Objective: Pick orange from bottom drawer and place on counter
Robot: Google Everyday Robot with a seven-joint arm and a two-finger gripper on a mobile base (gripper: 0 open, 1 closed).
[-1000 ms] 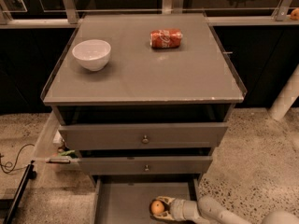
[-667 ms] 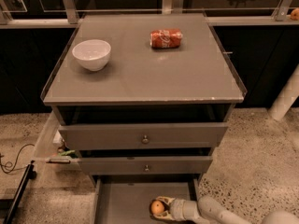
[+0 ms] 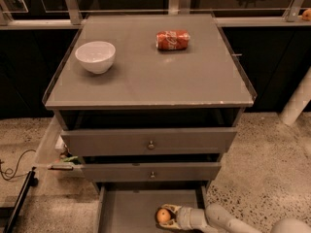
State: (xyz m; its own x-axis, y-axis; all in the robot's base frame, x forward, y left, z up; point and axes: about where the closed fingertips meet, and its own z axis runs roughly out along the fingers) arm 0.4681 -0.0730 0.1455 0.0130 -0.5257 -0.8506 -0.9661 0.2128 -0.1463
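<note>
My gripper (image 3: 162, 217) sits low in the bottom drawer (image 3: 126, 212), fingers clamped on the orange (image 3: 164, 215) — the grasp looks made. The fruit is not yet raised; lifting it out and setting it on the counter (image 3: 146, 81) — that remains.

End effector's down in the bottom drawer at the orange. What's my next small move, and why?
Probably a short lift straight up: the end effector sits around the orange in the open bottom drawer, and the counter lies above.
</note>
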